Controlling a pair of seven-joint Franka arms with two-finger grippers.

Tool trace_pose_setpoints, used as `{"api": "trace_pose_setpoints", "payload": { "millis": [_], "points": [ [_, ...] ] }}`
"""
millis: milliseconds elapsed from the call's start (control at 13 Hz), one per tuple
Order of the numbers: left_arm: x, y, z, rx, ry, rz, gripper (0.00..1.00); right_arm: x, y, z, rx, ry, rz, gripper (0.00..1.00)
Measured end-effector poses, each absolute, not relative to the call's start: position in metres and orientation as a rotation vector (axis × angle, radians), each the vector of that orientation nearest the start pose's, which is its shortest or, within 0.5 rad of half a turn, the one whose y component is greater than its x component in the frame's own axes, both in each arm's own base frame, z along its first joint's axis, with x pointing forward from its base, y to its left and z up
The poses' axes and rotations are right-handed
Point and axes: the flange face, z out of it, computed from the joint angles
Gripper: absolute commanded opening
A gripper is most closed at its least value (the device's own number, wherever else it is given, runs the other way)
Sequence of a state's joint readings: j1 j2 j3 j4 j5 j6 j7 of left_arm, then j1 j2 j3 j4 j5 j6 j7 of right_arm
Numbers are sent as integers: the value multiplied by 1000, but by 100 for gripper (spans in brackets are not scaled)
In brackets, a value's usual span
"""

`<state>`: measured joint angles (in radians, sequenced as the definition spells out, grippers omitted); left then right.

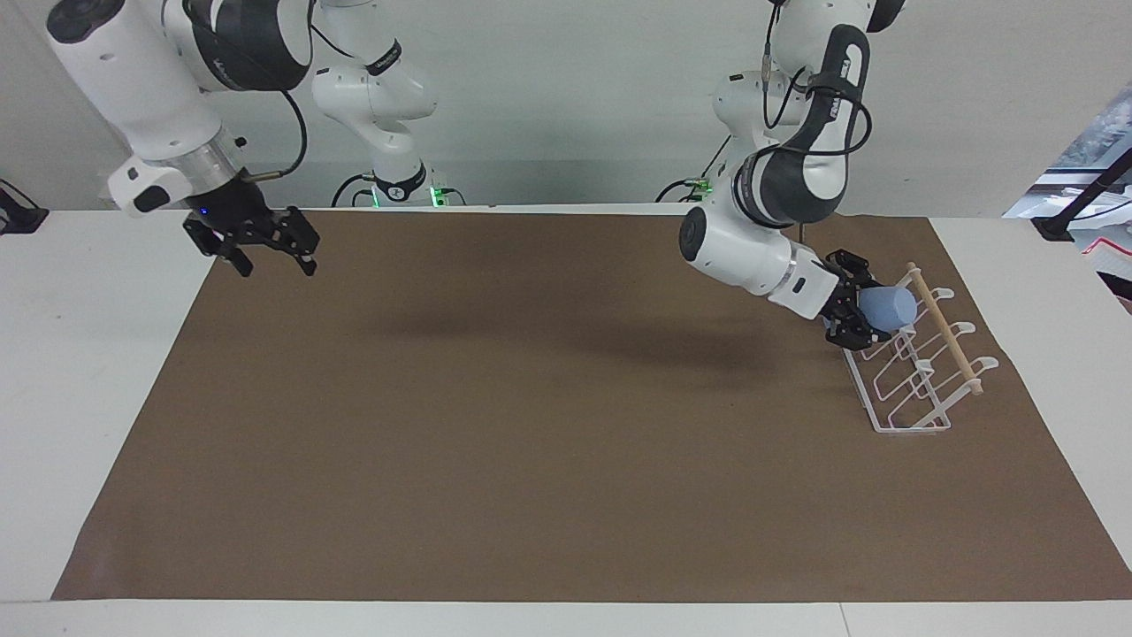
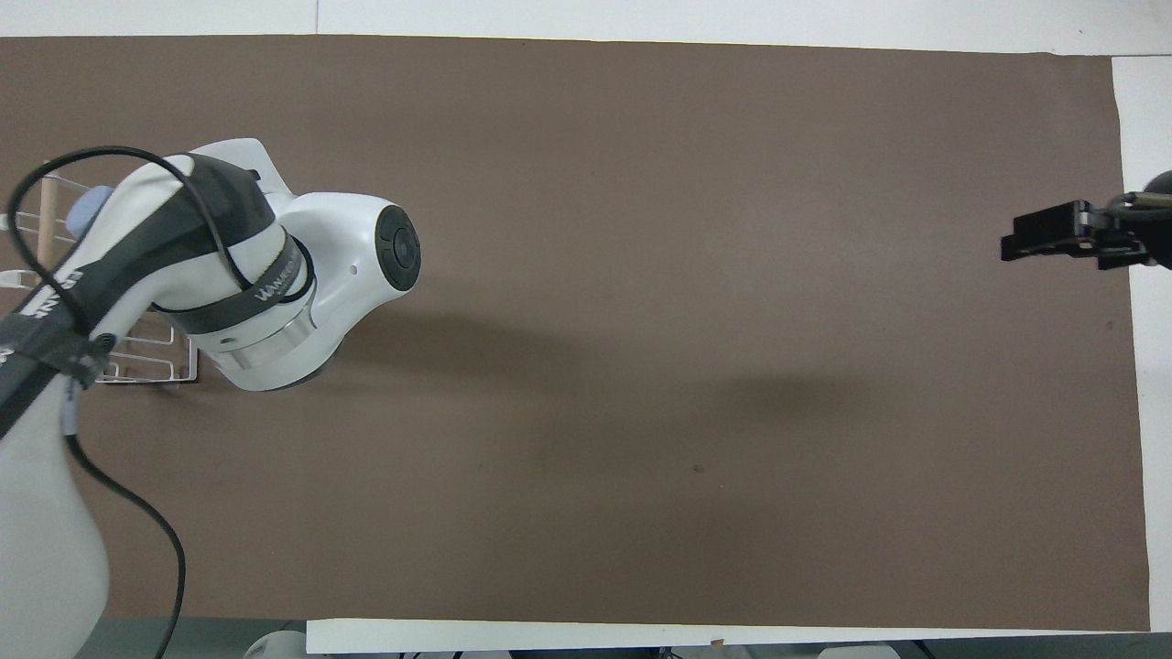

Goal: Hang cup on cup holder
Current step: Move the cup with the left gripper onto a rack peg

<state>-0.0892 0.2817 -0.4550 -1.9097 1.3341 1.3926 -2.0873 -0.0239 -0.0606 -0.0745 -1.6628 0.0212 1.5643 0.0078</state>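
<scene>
Cup hanging in my left hand, right at the cup holder.

I am gripping the tumbler by its body, tipped sideways over the rack's end farther from the robots, just beside the wooden dowel. I am judging the risk as this: the rim catching the dowel or missing a prong, nudging the light rack along the tabletop. My right hand is moving away spread and empty over the mat's side edge.

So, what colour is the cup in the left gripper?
Light blue, plain; the cup shows best in the facing view, held at the rack.
</scene>
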Motion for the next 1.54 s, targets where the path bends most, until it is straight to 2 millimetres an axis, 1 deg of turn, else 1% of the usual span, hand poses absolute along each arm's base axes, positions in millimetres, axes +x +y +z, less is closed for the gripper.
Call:
{"api": "trace_pose_setpoints", "payload": {
  "millis": [77,154,231,385,538,769,923,1000,1077,1154,1231,1385,1538],
  "points": [
    [557,-170,380,-1528,-1054,-1228,0,525,-61,629,-3122,191,95,100],
    [562,-166,369,-1466,-1034,-1271,0,523,-66,637,-3139,203,124,100],
    [565,-164,364,-1425,-1028,-1305,0,527,-67,638,-3159,203,139,100],
    [570,-161,363,-1383,-1017,-1365,0,539,-61,628,-3178,182,170,100],
    [578,-155,356,-1337,-1029,-1410,0,543,-56,624,-3188,168,183,100],
    [593,-135,337,-1287,-1046,-1458,0,538,-53,633,-3188,163,179,100],
    [609,-120,331,-1254,-1079,-1470,0,534,-53,632,-3185,162,200,100],
    [615,-116,327,-1247,-1091,-1462,0,534,-52,630,-3184,158,209,100],
    [617,-114,322,-1247,-1094,-1455,16,534,-51,628,-3184,154,214,100],
    [618,-113,317,-1249,-1093,-1449,82,534,-50,628,-3184,152,217,100],
    [618,-112,313,-1251,-1091,-1445,100,533,-50,627,-3184,151,219,100],
    [618,-113,310,-1257,-1087,-1441,100,533,-50,627,-3184,152,220,100],
    [621,-115,316,-1262,-1094,-1441,100,533,-50,627,-3184,151,221,100]
  ]
}}
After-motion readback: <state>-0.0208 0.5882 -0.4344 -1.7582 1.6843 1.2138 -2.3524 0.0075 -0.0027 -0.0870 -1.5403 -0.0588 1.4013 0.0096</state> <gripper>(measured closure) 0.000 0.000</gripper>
